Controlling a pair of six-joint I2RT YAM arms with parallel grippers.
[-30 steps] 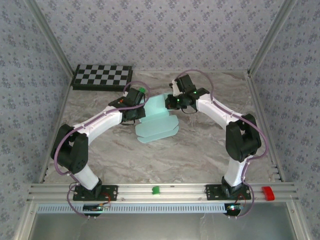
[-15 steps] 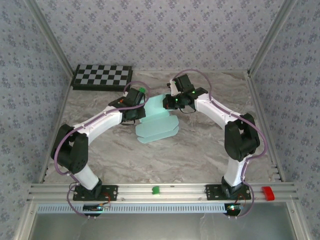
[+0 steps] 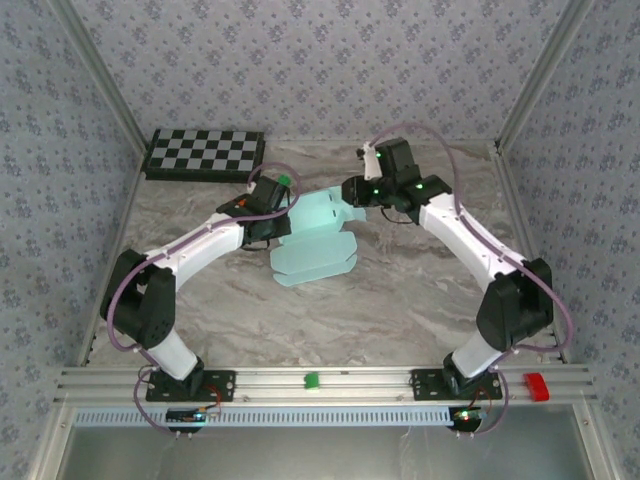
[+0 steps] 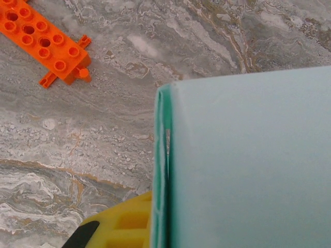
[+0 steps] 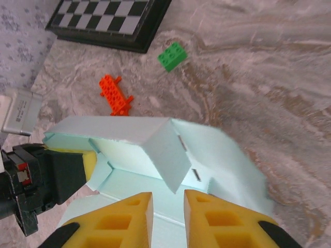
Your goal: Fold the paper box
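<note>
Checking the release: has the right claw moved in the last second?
Yes. The right claw has pulled back to the right, farther from the checkerboard.

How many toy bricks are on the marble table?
2. An orange brick lies just past the paper box; a green brick sits by a corner of the checkerboard. Others could be hidden.
</note>
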